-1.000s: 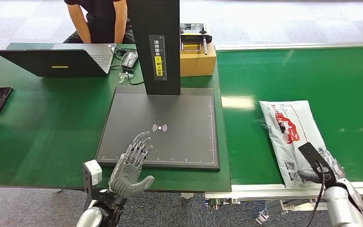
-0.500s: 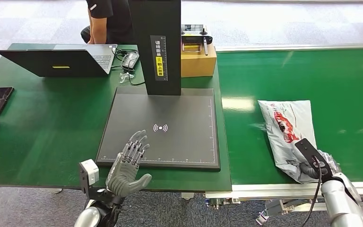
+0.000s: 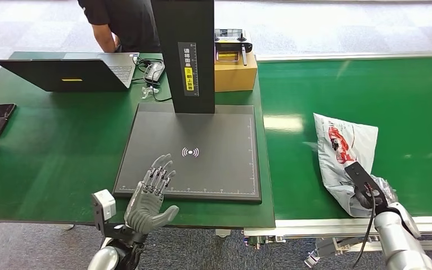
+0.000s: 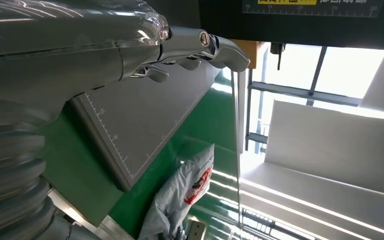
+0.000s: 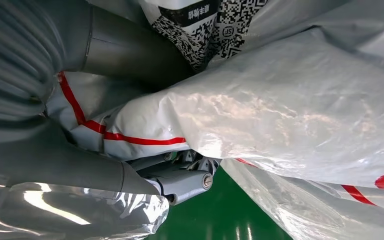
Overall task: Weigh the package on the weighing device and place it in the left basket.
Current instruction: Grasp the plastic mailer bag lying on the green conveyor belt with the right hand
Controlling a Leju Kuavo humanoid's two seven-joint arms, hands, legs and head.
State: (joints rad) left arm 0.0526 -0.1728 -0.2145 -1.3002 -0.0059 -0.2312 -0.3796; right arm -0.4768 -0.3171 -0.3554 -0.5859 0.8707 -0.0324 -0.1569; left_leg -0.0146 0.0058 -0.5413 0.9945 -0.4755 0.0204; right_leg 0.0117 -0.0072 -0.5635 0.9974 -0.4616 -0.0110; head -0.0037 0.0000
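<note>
Your right hand (image 3: pixel 378 197) grips the package's (image 3: pixel 346 154) near end on the belt right of the scale (image 3: pixel 214 169), while your left hand (image 3: pixel 149 197) hovers open at the scale's near edge.

Laptop (image 3: pixel 67 74): stood open on the table's (image 3: pixel 50 146) far left.
Cardboard box (image 3: pixel 235 70): sat behind the black column.
Person (image 3: pixel 121 22): stood beyond the laptop.

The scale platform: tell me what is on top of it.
The scale platform carries only its black post. The left hand hovers open at its near edge. The package lies on the green belt.
</note>
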